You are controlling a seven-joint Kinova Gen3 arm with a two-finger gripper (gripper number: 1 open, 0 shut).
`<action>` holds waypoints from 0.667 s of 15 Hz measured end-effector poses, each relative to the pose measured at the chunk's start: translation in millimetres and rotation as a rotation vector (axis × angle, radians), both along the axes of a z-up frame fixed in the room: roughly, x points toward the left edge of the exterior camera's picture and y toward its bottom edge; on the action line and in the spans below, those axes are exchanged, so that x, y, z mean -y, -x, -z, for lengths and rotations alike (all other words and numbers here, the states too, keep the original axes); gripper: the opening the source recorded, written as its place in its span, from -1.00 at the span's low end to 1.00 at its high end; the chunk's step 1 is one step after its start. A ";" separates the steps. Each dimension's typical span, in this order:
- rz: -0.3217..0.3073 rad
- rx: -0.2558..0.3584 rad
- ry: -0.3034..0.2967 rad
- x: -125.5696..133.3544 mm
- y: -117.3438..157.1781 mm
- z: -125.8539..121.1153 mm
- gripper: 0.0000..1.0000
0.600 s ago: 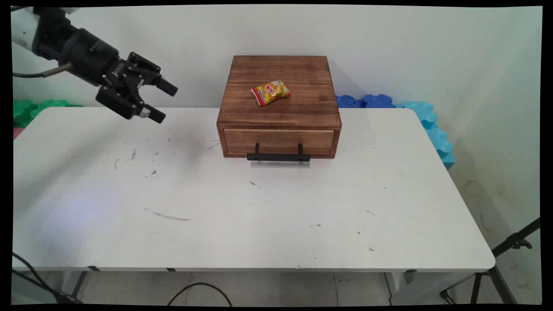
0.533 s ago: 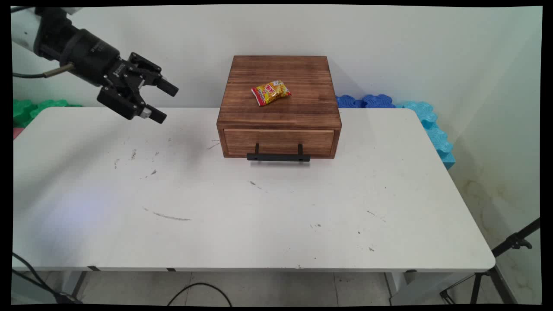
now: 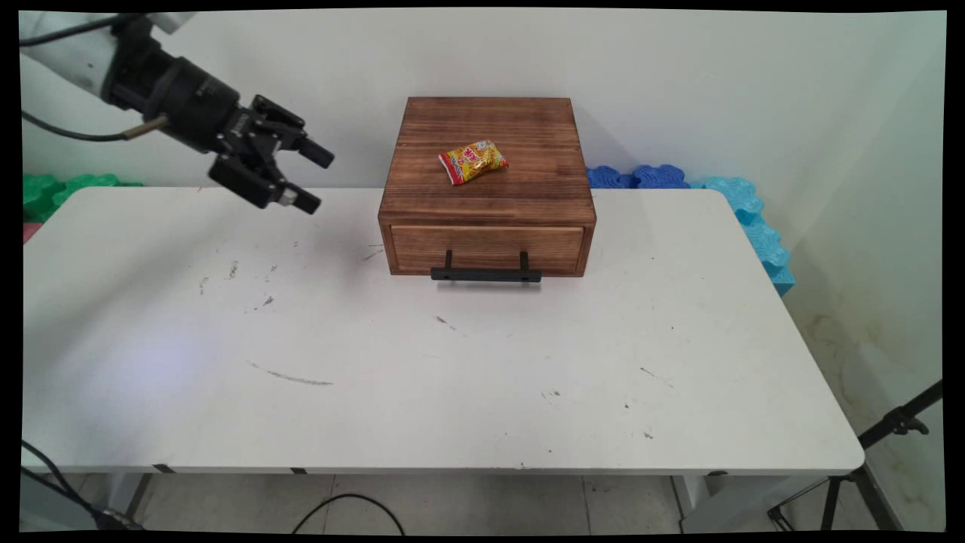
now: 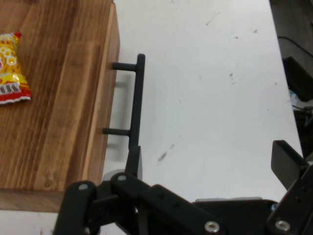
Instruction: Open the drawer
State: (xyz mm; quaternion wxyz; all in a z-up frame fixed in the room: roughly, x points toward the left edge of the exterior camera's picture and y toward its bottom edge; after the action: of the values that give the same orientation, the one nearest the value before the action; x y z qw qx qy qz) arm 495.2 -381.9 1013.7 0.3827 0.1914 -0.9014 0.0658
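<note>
Leaving most of the white table (image 3: 452, 377) bare, a wooden drawer box (image 3: 486, 188) stood near the far edge, its black handle (image 3: 486, 274) (facing the near side) free of obstacles. A yellow snack packet (image 3: 473, 161) lay on the box top. Left of the box, the pincer (image 3: 309, 178) hovered above the table, released and holding nothing, tilted downward toward the box.

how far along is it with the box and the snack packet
Nothing looks done: the drawer of the wooden box is shut, and the snack packet lies on its top. The hand is open and empty, in the air left of the box, touching nothing. Any handling of the drawer or packet is still ahead.
</note>
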 end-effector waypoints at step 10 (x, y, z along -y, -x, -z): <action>-0.004 0.092 -0.002 21.8 95.9 40.3 1.00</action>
State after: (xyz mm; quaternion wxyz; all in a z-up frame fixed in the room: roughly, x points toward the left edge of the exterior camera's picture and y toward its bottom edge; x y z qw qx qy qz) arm 399.3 -403.8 973.4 0.3404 0.1903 -0.9178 0.0741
